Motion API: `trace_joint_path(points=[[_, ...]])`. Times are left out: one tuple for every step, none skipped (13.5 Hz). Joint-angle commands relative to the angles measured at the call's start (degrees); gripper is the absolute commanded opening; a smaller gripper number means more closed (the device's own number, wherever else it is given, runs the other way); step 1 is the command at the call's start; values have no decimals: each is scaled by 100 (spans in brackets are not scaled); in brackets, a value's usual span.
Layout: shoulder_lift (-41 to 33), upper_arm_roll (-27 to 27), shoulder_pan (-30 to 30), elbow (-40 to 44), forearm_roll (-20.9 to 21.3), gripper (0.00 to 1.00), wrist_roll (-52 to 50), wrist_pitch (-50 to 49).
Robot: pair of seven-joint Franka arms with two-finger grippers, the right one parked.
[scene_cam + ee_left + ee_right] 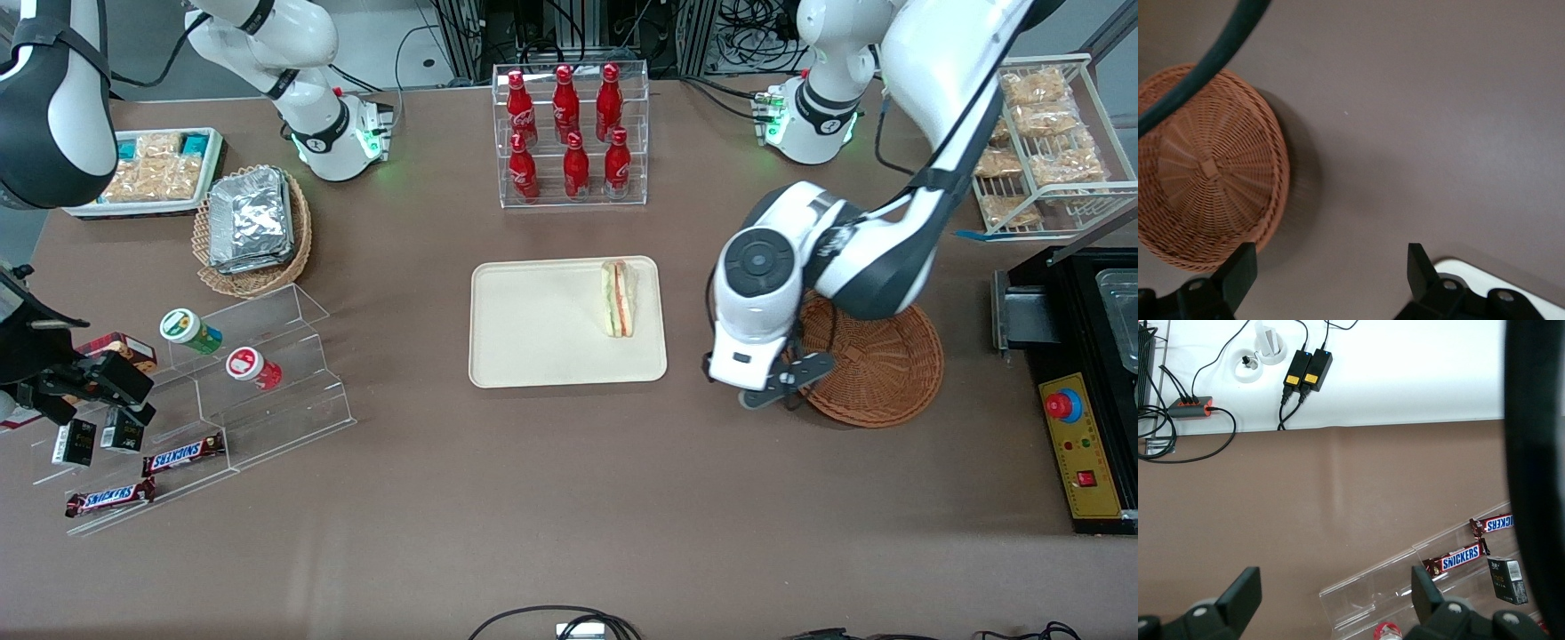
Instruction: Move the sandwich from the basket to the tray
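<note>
The sandwich point(619, 298) lies on the cream-beige tray point(533, 329), near the tray edge closest to the basket. The reddish-brown wicker basket point(880, 364) sits toward the working arm's end of the table and holds nothing that I can see; it also shows in the left wrist view point(1205, 167). My gripper point(782, 384) hangs over the bare table between tray and basket, beside the basket's rim. It is open and empty, its fingers point(1238, 267) wide apart in the left wrist view. A corner of the tray point(1491, 277) shows there too.
A clear rack of red bottles point(569, 133) stands farther from the front camera than the tray. A tan basket of foil packets point(253, 222) and clear shelves with snacks point(222, 391) lie toward the parked arm's end. A wire rack of bagged snacks point(1040, 133) and a black machine point(1085, 373) flank the basket.
</note>
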Motion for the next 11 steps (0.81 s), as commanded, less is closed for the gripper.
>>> trace_joint_path(points=[[-353, -56, 318, -64, -284, 100, 379, -119], [-528, 5, 363, -64, -529, 100, 721, -154], [-713, 292, 346, -64, -757, 100, 1037, -163], [-993, 661, 267, -107, -1090, 100, 1432, -163], [-1248, 943, 223, -143, -1442, 100, 1958, -224], [-1442, 1207, 214, -143, -1706, 100, 2511, -425], [-1644, 1435, 214, -143, -1918, 100, 3030, -627], [-1811, 1612, 214, -160, -2024, 100, 3418, -821], [-1952, 1805, 170, -160, -2104, 100, 3779, -970], [-2102, 2024, 126, -160, -2261, 100, 4139, -1076], [-2234, 2209, 108, -178, -2402, 100, 4508, -1173]])
